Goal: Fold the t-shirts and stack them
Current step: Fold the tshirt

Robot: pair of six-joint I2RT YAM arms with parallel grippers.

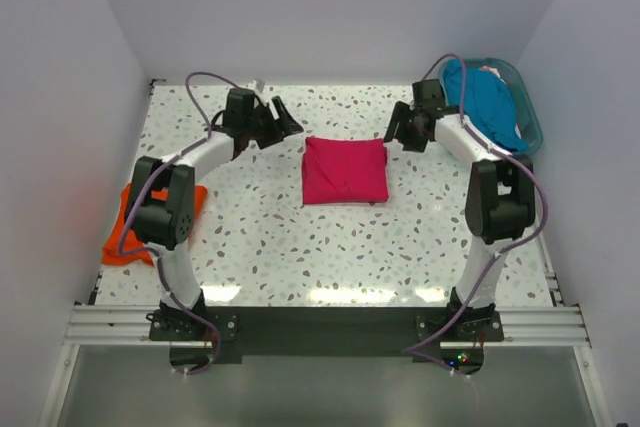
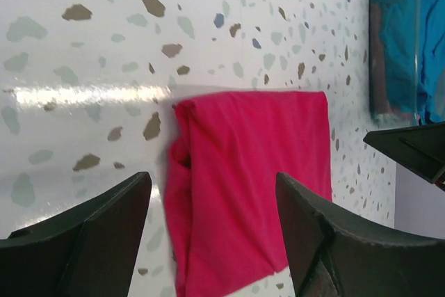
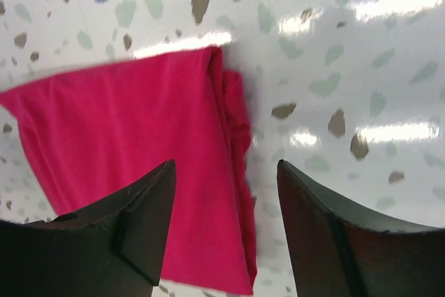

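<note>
The left gripper [image 2: 211, 196] and right gripper [image 3: 226, 172] hover with jaws spread, flanking the far corners of the folded hot-pink t-shirt [image 1: 345, 170] mid-worktop [image 1: 260, 237]. It is probably light, limp and unslippery. Pinch a thick folded edge so the layers lift together. Open room all around it — orange t-shirt [image 1: 125, 232] far left, teal t-shirt [image 1: 485, 97] in its basket [image 1: 533, 127] far right.

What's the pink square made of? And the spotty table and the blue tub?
The pink t-shirt looks like soft matte cloth, maybe cotton: it creases at its folds. The table looks hard and glossy, speckled stone or laminate; lights reflect off it. The basket seems smooth teal plastic, with a thin stiff rim.
</note>
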